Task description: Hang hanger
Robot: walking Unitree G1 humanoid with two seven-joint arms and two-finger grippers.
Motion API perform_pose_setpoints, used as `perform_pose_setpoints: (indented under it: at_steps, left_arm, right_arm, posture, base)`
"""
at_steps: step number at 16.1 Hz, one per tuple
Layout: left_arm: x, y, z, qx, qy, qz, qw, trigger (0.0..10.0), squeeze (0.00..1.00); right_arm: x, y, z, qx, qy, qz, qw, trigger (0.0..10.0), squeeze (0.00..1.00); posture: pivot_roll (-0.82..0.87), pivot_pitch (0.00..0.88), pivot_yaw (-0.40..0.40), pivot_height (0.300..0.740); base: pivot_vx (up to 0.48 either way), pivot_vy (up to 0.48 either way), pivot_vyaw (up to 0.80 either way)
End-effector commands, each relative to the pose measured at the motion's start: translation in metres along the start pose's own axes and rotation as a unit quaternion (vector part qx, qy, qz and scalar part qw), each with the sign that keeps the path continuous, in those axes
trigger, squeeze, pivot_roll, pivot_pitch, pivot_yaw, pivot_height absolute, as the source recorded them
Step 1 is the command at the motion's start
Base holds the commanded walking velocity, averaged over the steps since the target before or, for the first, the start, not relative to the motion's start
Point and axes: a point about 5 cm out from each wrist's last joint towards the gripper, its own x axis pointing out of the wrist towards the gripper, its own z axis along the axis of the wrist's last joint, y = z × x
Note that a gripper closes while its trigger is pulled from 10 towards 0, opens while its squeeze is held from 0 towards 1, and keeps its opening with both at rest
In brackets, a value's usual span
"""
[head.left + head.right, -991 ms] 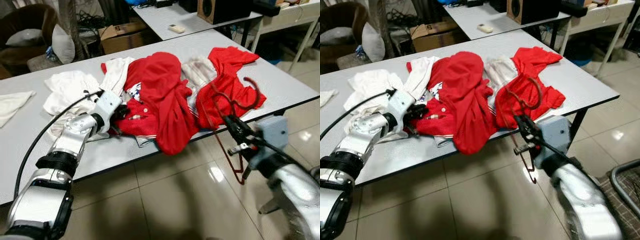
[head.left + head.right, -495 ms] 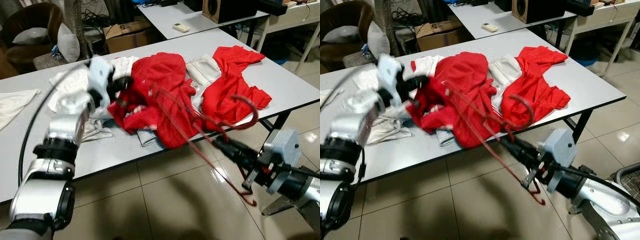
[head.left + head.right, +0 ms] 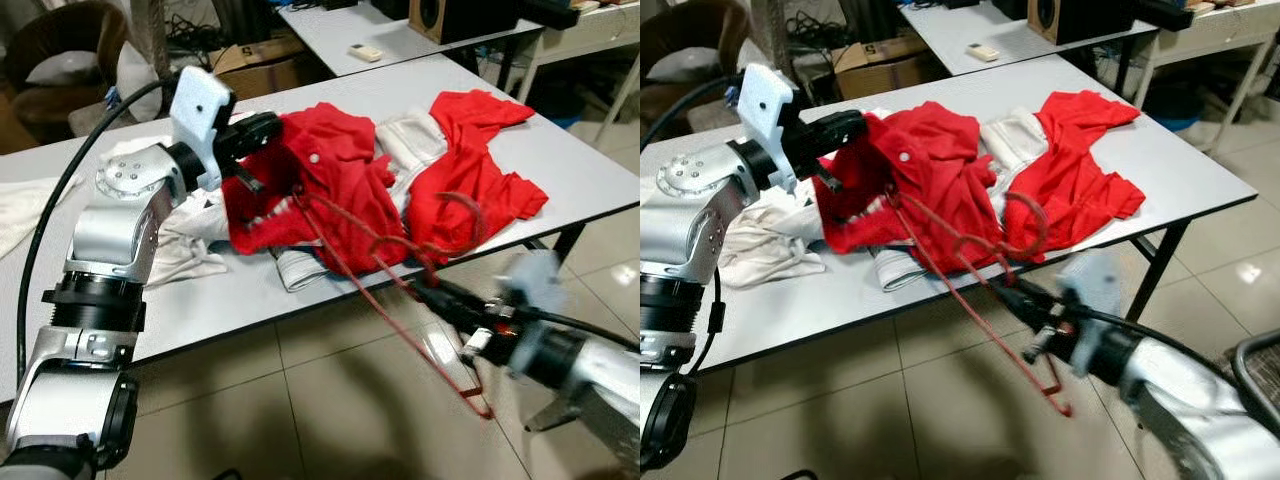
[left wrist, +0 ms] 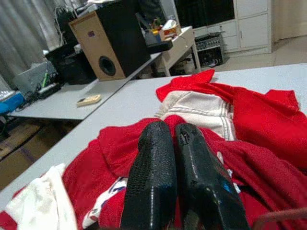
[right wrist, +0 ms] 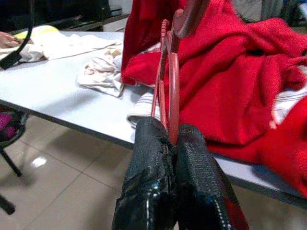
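Observation:
A red polo shirt (image 3: 330,190) lies bunched on the grey table (image 3: 210,300), and one edge of it is lifted. My left gripper (image 3: 262,133) is shut on that raised edge, above the table's left half; in the left wrist view its fingers (image 4: 153,167) press together over red cloth (image 4: 115,143). A thin red hanger (image 3: 385,300) slants from the floor side up to the shirt's lower edge, its hook (image 3: 468,215) curling upward. My right gripper (image 3: 425,292) is shut on the hanger just off the table's front edge; the right wrist view shows the hanger's bars (image 5: 171,86) between the shut fingertips.
A second red garment (image 3: 475,165) and a white-grey one (image 3: 415,140) lie on the table's right half, with white cloths (image 3: 180,245) on the left. Behind stand another table (image 3: 400,30) with a remote, a cardboard box (image 3: 255,60) and a cushioned chair (image 3: 60,50). Tiled floor (image 3: 330,400) lies in front.
My left gripper has lifted the red shirt's edge off the table and swung it rightward. My right gripper has carried the hanger leftward, so its far end now meets the shirt.

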Motion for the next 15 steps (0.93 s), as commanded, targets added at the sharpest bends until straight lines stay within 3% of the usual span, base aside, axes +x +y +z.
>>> perform_pose_setpoints:
  at_steps: [1, 2, 4, 6, 8, 11, 12, 15]
  left_arm:
    - [-0.004, 0.009, 0.014, 0.028, -0.011, 0.028, 0.999, 0.0, 0.0]
    - [-0.006, 0.013, 0.015, 0.031, -0.009, 0.044, 0.999, 0.0, 0.0]
    - [-0.014, 0.043, 0.016, 0.072, 0.011, 0.151, 0.986, 0.0, 0.0]
    - [-0.023, 0.063, 0.036, 0.085, -0.027, 0.226, 0.97, 0.0, 0.0]
    - [-0.027, 0.066, 0.047, 0.086, -0.048, 0.231, 0.968, 0.0, 0.0]
    - [-0.017, 0.035, 0.023, 0.054, -0.024, 0.16, 0.985, 0.0, 0.0]
    - [-0.011, 0.022, 0.015, 0.037, -0.025, 0.146, 0.988, 0.0, 0.0]
    - [0.003, 0.005, 0.018, 0.001, -0.047, 0.121, 0.992, 0.0, 0.0]
  right_arm:
    - [0.005, -0.003, -0.007, 0.001, 0.031, -0.012, 0.999, 10.0, 0.0]
    - [0.006, -0.007, -0.009, 0.0, 0.045, -0.021, 0.999, 10.0, 0.0]
    - [0.0, -0.045, -0.004, -0.026, 0.066, -0.124, 0.99, 10.0, 0.0]
    - [-0.012, -0.092, 0.027, -0.08, 0.015, -0.259, 0.962, 10.0, 0.0]
    - [-0.024, -0.109, 0.052, -0.075, -0.052, -0.315, 0.944, 10.0, 0.0]
    - [-0.013, -0.085, 0.033, -0.061, -0.024, -0.238, 0.969, 10.0, 0.0]
    - [-0.007, -0.069, 0.024, -0.055, -0.012, -0.184, 0.981, 10.0, 0.0]
    - [-0.004, -0.034, 0.015, -0.027, -0.009, -0.068, 0.997, 10.0, 0.0]
  posture:
    - [-0.12, 0.0, 0.14, 0.74]
    - [-0.12, 0.0, 0.139, 0.74]
    - [-0.12, 0.0, 0.133, 0.74]
    - [-0.12, 0.0, 0.127, 0.74]
    - [-0.12, 0.0, 0.124, 0.74]
    - [-0.13, 0.0, 0.123, 0.74]
    - [-0.14, 0.0, 0.124, 0.74]
    - [-0.14, 0.0, 0.122, 0.74]
  base:
    - [0.0, 0.0, 0.0]
    - [0.0, 0.0, 0.0]
    - [0.0, 0.0, 0.0]
    - [0.0, 0.0, 0.0]
    - [0.0, 0.0, 0.0]
    - [0.0, 0.0, 0.0]
    - [0.0, 0.0, 0.0]
    - [0.0, 0.0, 0.0]
